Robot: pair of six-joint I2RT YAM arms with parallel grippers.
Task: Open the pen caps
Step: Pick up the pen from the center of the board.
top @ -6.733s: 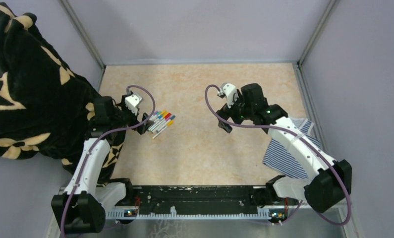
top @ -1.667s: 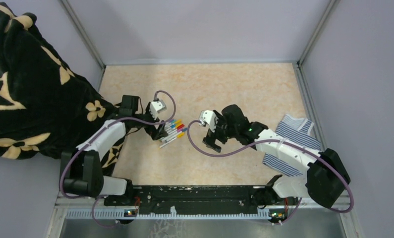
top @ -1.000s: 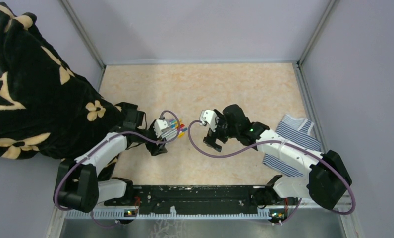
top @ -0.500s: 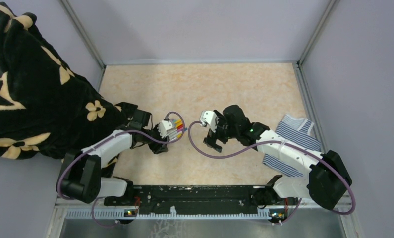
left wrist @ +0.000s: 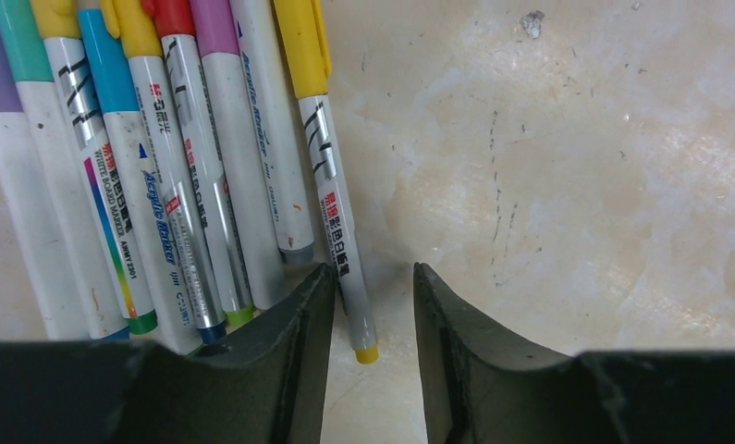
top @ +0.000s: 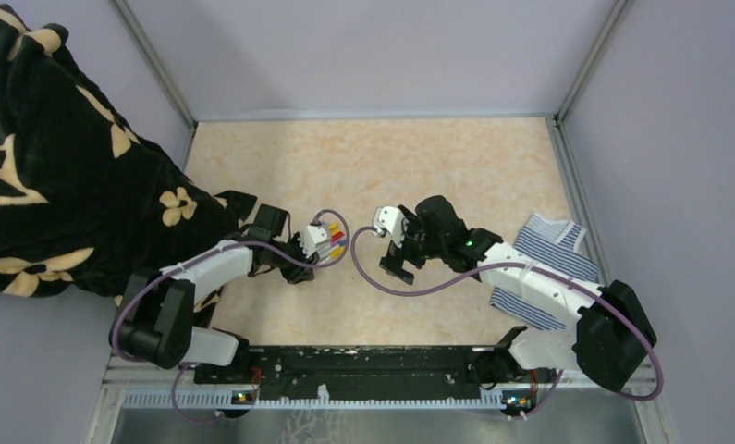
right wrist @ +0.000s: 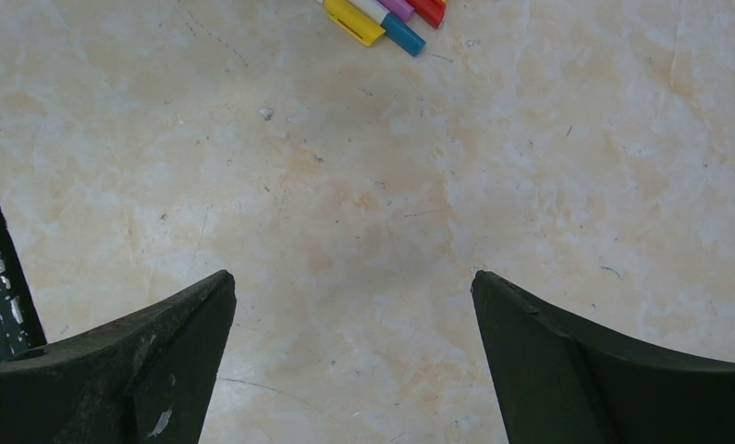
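Several white-barrelled pens (left wrist: 160,185) lie side by side, their pen caps (left wrist: 174,14) in teal, blue, yellow, red and pink at the top of the left wrist view. The rightmost pen (left wrist: 326,185) has a yellow cap (left wrist: 300,42). My left gripper (left wrist: 371,277) straddles this pen's yellow tail end, jaws narrowly open: the left jaw touches the barrel and a gap remains on the right. From above the pens (top: 334,238) peek out past the left wrist. My right gripper (right wrist: 354,277) hovers wide open over bare table, right of the pens, with cap ends (right wrist: 354,20) at its view's top edge.
A black blanket with tan patterns (top: 58,157) drapes over the left wall beside the left arm. A blue-and-white striped cloth (top: 548,268) lies at the right under the right arm. Grey walls enclose the beige table (top: 382,166).
My left gripper has shifted right along the pens and its jaws have narrowed around the yellow-capped pen's tail. The right arm has moved lower and closer to the pens.
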